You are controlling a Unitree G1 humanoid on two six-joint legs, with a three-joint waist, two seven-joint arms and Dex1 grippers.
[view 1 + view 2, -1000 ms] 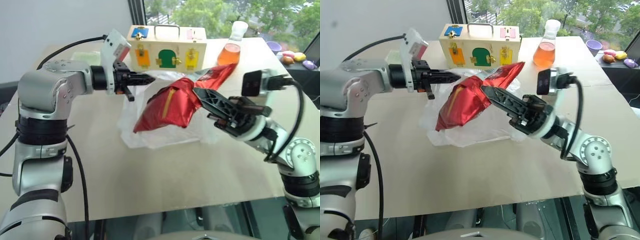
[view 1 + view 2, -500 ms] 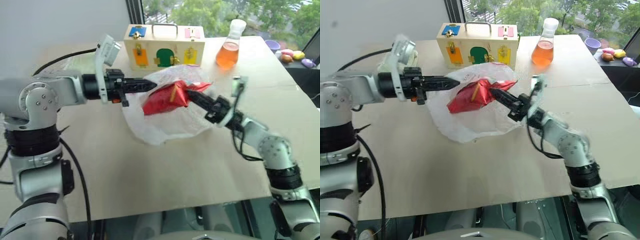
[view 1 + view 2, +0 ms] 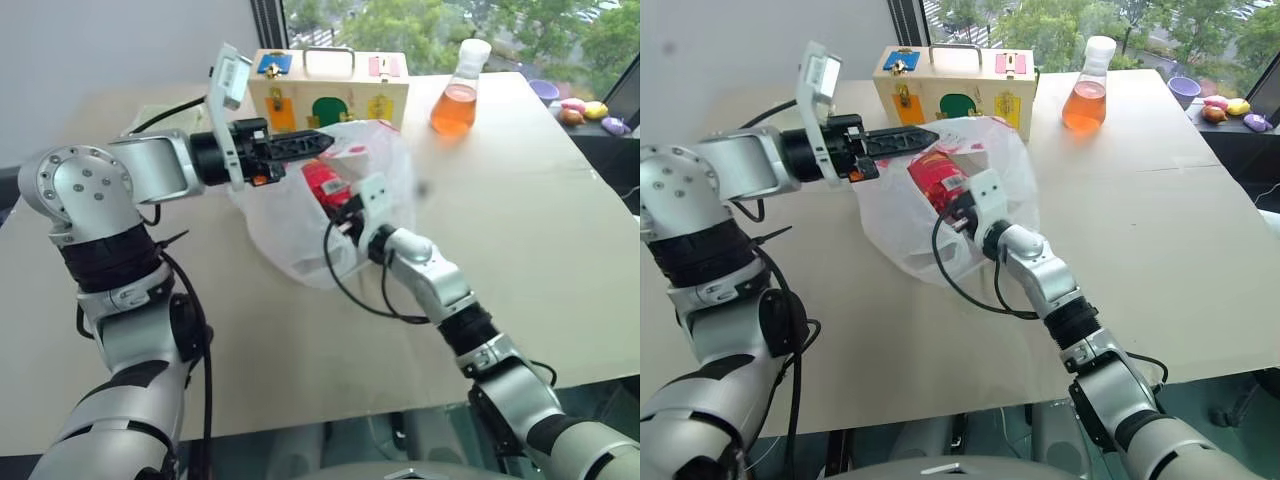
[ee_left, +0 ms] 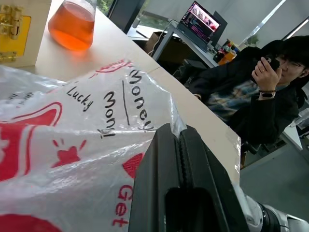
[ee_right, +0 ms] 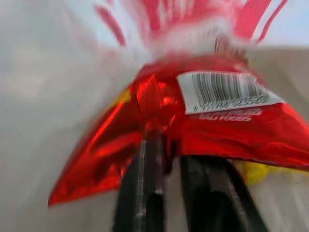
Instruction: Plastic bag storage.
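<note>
Pale tan tabletop (image 3: 300, 340) runs out under me toward a window with green trees behind it; at the far edge stands a wooden box (image 3: 328, 85) with coloured doors and brass latches, and beside it a flask (image 3: 456, 95) of orange liquid; small coloured things lie on a dark ledge off to the right, too small to name.

Between my arms sits the plastic bag (image 3: 290, 225), translucent white with red print, resting on the table near the box with its mouth lifted up; my left gripper (image 3: 318, 143) is pressed together on the bag's upper rim, and in the left wrist view the film bunches right at the tip of my fingers (image 4: 169, 154); a seated person in dark clothes shows beyond the table in that view.

My right gripper (image 3: 952, 207) reaches into the bag's mouth; the red snack packet (image 3: 937, 178) sits inside, at my fingertips; in the right wrist view my fingers (image 5: 145, 193) stand slightly apart with the packet's crimped edge at their ends; whether they truly grip it I cannot tell.
</note>
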